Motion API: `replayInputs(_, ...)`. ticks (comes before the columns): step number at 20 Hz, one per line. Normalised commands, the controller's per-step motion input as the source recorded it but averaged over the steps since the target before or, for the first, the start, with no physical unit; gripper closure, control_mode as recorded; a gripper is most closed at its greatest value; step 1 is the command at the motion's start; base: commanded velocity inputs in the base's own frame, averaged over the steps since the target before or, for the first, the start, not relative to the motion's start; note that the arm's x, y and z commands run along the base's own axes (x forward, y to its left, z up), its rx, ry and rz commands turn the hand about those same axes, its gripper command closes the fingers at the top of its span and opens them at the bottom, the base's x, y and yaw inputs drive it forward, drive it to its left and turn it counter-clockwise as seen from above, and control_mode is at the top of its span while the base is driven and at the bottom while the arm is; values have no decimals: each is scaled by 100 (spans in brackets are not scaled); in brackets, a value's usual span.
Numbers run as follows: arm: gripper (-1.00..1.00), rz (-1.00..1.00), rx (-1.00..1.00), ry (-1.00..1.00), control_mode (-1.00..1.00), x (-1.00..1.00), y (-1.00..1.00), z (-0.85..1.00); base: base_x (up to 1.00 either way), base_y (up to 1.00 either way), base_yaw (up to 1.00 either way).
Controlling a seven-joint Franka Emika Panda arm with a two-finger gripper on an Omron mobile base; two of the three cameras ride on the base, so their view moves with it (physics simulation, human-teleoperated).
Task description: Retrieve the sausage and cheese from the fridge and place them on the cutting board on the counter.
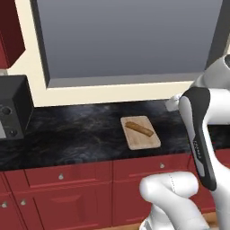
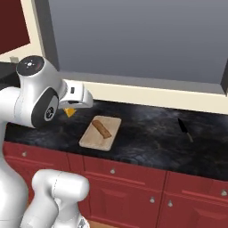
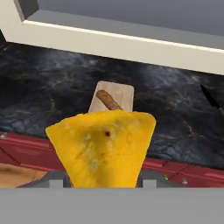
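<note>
In the left base view the cutting board [image 1: 140, 132] lies on the black marbled bench [image 1: 67, 134] near the middle of the picture, with the sausage [image 1: 139, 129] lying diagonally across its far half; the arm rises at about 4 o'clock from the board and its forearm hides the bench just right of it, while a dark appliance [image 1: 13, 112] stands at the bench's 9 o'clock end. In the right base view the end effector [image 2: 71, 107] hangs at about 10 o'clock from the board [image 2: 99, 133], near it and above the bench [image 2: 151, 129], and a yellow corner of the cheese [image 2: 69, 111] peeks out beneath it; the sausage [image 2: 102, 129] rests on the board, and a dark knife [image 2: 185, 129] lies well apart at 3 o'clock. In the hand view the cheese [image 3: 103, 146] fills the lower middle, pinched at its base by the end effector [image 3: 103, 180], whose fingers show on either side of the wedge; the board [image 3: 122, 96] and sausage [image 3: 108, 99] sit at 12 o'clock beyond it. The sausage step looks done, and the cheese seems on its way to the board. The main risk is the landing: the sausage already takes up much of the small board, so the wedge could come down on the sausage and roll it off, or settle half over the board's edge onto the bench. The grip looks to be on a narrow part of the wedge, so it may also tilt or slip before release.
</note>
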Motion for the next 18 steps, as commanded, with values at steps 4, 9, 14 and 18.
replayInputs(4,100,0,0,0,100,0,0,0,71,6,0)
replayInputs(9,100,0,0,51,-100,70,-5,-51,0,0,0)
replayInputs(14,100,11,0,30,-100,98,-14,-62,0,0,0)
replayInputs(18,100,18,0,1,-100,100,-21,-62,0,0,0)
